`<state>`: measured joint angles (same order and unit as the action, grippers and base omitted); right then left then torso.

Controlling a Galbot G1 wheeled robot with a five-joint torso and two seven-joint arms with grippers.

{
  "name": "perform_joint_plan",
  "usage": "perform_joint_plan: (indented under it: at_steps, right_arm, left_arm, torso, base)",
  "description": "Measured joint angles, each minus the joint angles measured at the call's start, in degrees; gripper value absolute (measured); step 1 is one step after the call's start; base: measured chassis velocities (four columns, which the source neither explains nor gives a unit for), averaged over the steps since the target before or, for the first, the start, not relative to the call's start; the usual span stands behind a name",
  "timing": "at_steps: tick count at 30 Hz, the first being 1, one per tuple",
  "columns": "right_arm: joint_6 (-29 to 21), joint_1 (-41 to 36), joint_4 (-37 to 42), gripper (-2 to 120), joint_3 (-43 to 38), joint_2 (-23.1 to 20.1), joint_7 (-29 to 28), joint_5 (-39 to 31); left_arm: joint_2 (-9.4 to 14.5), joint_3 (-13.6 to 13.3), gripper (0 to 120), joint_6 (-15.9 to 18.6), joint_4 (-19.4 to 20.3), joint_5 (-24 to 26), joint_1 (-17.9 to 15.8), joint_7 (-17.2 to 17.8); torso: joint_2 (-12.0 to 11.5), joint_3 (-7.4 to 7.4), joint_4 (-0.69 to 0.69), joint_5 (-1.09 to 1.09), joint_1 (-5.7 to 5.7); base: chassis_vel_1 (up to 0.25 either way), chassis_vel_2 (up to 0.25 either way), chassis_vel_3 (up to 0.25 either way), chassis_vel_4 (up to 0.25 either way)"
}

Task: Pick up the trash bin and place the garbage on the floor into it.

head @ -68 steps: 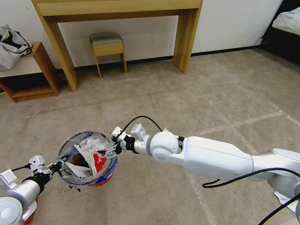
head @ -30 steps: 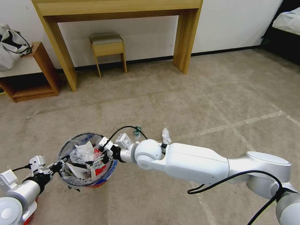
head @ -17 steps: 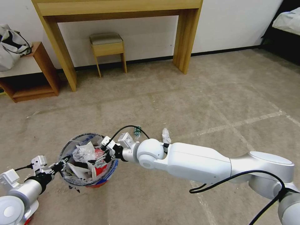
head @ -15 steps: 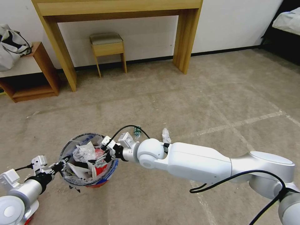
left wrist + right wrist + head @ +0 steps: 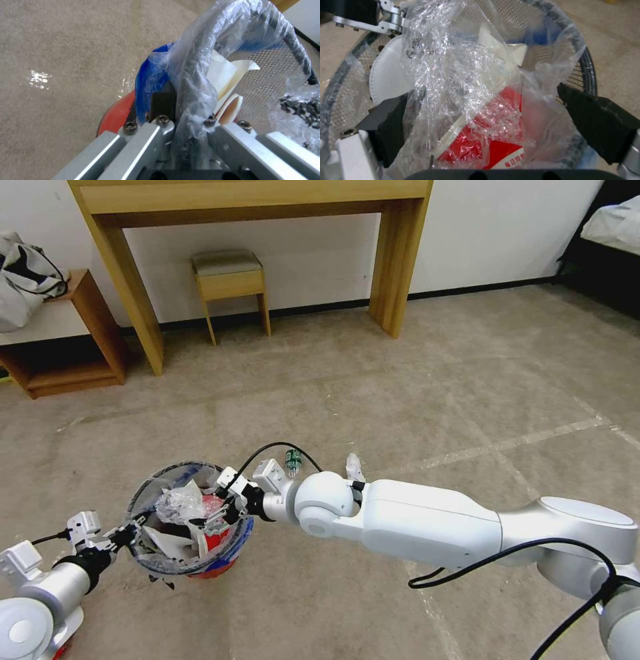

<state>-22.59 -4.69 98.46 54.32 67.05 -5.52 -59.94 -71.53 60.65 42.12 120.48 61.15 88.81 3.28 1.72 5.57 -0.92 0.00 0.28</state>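
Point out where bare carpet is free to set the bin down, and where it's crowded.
Free: the open floor between the desk and right arm. Crowded: the trash bin mouth, with the right end effector over it and the left end effector gripping its rim; a small bottle lies nearby.

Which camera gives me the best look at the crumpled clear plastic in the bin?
Right wrist view: the clear plastic sprawls between the open right gripper. Head view shows a small wad; left wrist view an edge.

Trash bin [image 5: 179,565] mouth crowded with garbage [image 5: 179,505]
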Motion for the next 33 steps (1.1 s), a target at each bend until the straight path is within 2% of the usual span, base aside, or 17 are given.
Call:
perform_joint_plan:
  at_steps: [16,20,33]
  right_arm:
    - [-0.77,1.21,2.08,100,0.06,-2.13,-1.11,-0.23]
    - [-0.78,1.60,2.06,93,0.26,-2.06,-1.18,-0.25]
    - [-0.78,1.53,1.32,92,0.26,-2.55,-1.20,0.00]
  left_arm:
    - [-0.12,-0.08,1,0.00,0.03,-0.04,-0.20,0.00]
    - [-0.19,-0.07,1,0.00,0.07,-0.04,-0.20,0.00]
    - [-0.37,-0.05,1,0.01,-0.11,-0.20,-0.25,-0.14]
  torso:
    - [0.00,0.00,0.00,0.00,0.00]
    - [0.00,0.00,0.00,0.00,0.00]
    - [0.00,0.00,0.00,0.00,0.00]
  base:
    - [0.000,0.000,0.000,0.000]
    - [0.000,0.000,0.000,0.000]
    - [0.000,0.000,0.000,0.000]
